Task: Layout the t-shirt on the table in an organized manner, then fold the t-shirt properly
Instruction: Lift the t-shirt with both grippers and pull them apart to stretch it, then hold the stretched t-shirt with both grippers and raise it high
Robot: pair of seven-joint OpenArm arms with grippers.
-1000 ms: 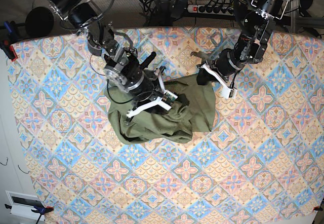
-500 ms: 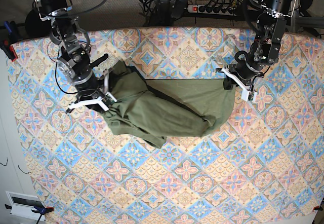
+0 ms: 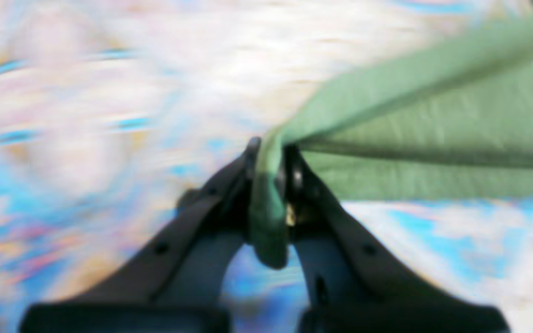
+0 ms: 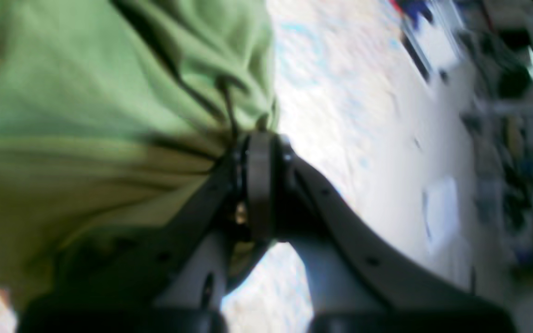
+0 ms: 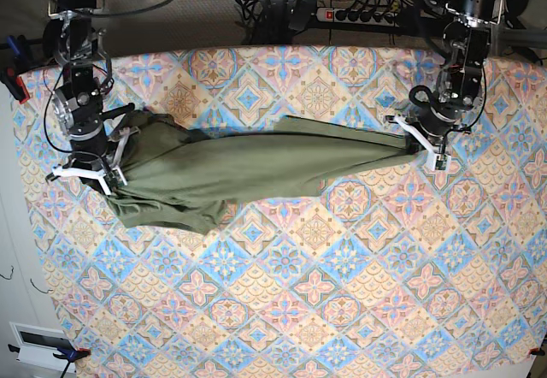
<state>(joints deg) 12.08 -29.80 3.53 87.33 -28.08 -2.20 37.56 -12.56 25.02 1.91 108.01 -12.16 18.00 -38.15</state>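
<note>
The olive-green t-shirt (image 5: 256, 168) is stretched in a long band across the far part of the table (image 5: 325, 292). My left gripper (image 5: 421, 147) is shut on the shirt's right end; the left wrist view shows the jaws (image 3: 269, 162) pinching a fold of the green cloth (image 3: 433, 115). My right gripper (image 5: 107, 168) is shut on the bunched left end; in the right wrist view the jaws (image 4: 257, 148) clamp gathered cloth (image 4: 86, 92). The left part of the shirt hangs wider and wrinkled.
A power strip and cables (image 5: 359, 14) lie behind the table's far edge. A red clamp (image 5: 13, 83) sits at the far left corner. The floor and a white box (image 5: 38, 344) show at the lower left.
Both arms have moved apart. The right gripper went from the table's middle to its left side, the left gripper went further right, and the shirt went from a heap to a stretched band.
</note>
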